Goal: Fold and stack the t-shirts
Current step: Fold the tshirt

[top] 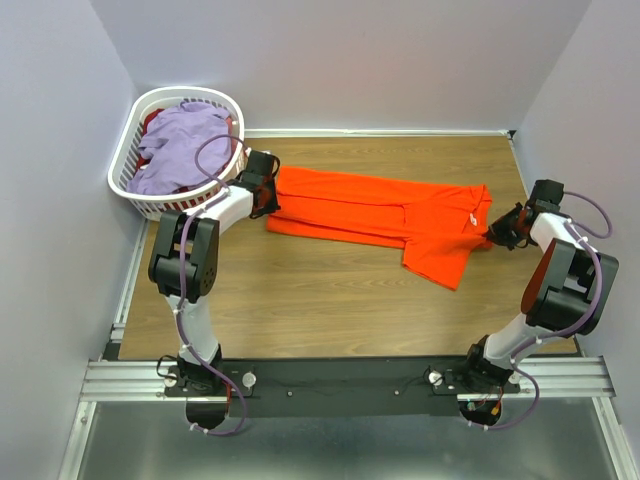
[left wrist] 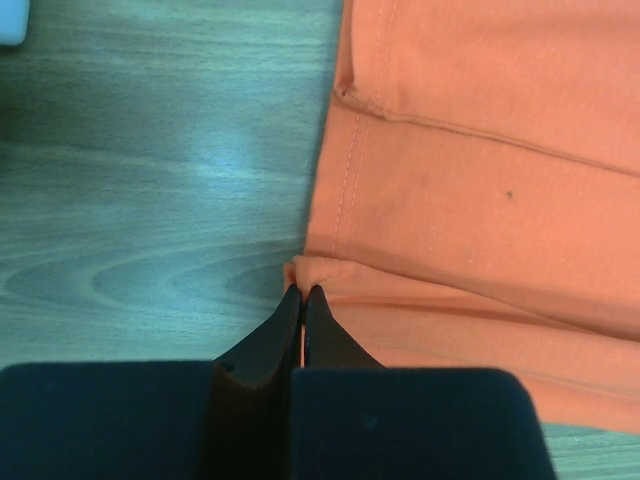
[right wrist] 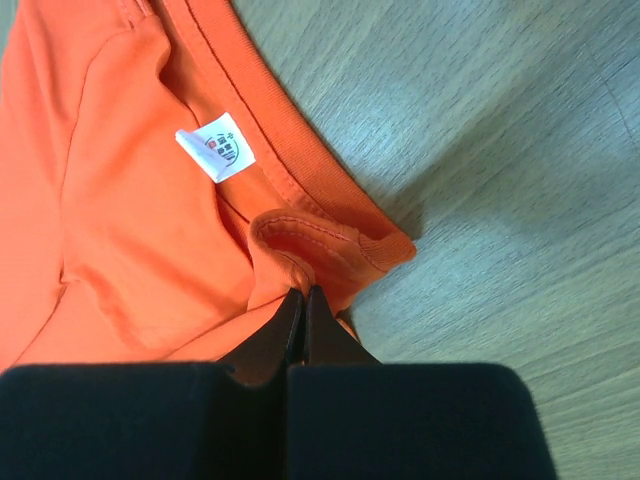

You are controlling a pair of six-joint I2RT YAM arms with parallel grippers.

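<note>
Looking down from the overhead cam first: the bright orange short-sleeved cloth tee (top: pixel 370 210) lies stretched out long across the brown wood-grain tabletop (top: pixel 330 300). It's folded into a strip, with one flap sticking out toward the near side at the right end. My left claw (top: pixel 268 197) sits at the shirt's left end and my right claw (top: pixel 492 234) at the neck end. The white slotted plastic laundry basket (top: pixel 122 170) is in the far left corner, holding the crumpled lavender tee (top: pixel 180 145), and it's just beside my left arm.

Left wrist cam: jaws are pressed together with only a tiny pucker of the orange hem edge caught at the very tips. That's a skinny bite, honestly.

Right wrist cam: jaws are pinched tight on a bunched-up bit of the ribbed collar (right wrist: pixel 300 160), and the small white neck label (right wrist: pixel 222 148) lies just beyond them.

What worries me:
- The left bite is so thin that any tug between the two claws could pop the hem right out, and that end would drop.
- The collar is rolled up in the right pinch, so lifting from there may twist the strip and undo the lengthwise fold.
- That loose flap could drag on the tabletop and open up.
- My left arm is close enough to clip the basket on a wide swing.
</note>
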